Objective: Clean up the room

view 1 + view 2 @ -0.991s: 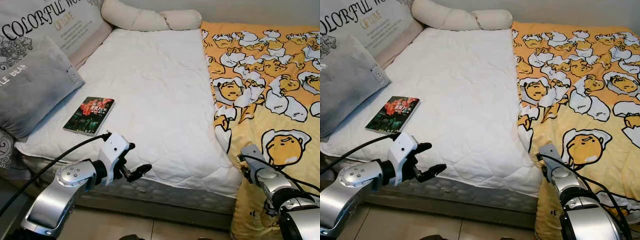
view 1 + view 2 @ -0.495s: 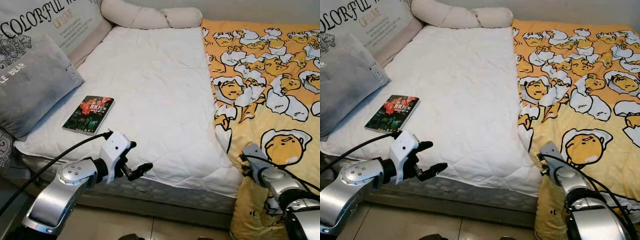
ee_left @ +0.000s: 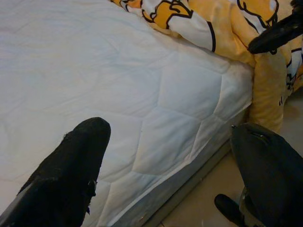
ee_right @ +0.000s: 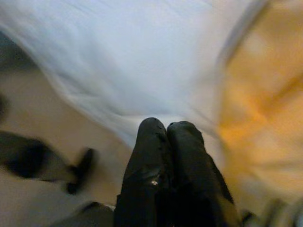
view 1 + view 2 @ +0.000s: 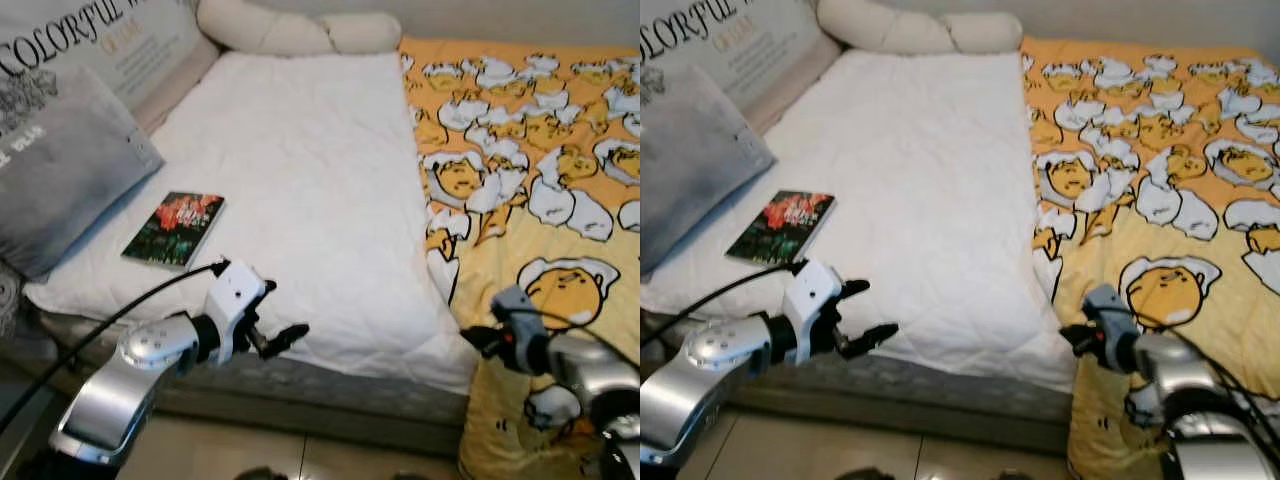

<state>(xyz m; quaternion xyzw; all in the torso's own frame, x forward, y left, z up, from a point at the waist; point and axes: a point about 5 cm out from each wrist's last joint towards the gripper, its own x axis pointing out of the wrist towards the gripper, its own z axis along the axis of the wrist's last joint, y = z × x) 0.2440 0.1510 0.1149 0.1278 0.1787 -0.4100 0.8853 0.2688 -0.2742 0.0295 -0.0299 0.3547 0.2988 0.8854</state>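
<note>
Tools (image 5: pixel 275 330) (image 5: pixel 1072 335) beside mattress edge (image 5: pixel 330 375)

The left gripper (image 5: pixel 278 322) hovers with fingers spread at the mattress (image 5: pixel 300 200) near edge. The right gripper (image 5: pixel 1072 335), fingers pressed together, points toward the mattress's near right corner.

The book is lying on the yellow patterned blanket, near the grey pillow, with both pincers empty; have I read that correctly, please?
Not quite: the book lies on the bare white mattress, not the yellow patterned blanket, as the left eye view shows. It is near the grey pillow, and the left pincer and right pincer are empty.
</note>
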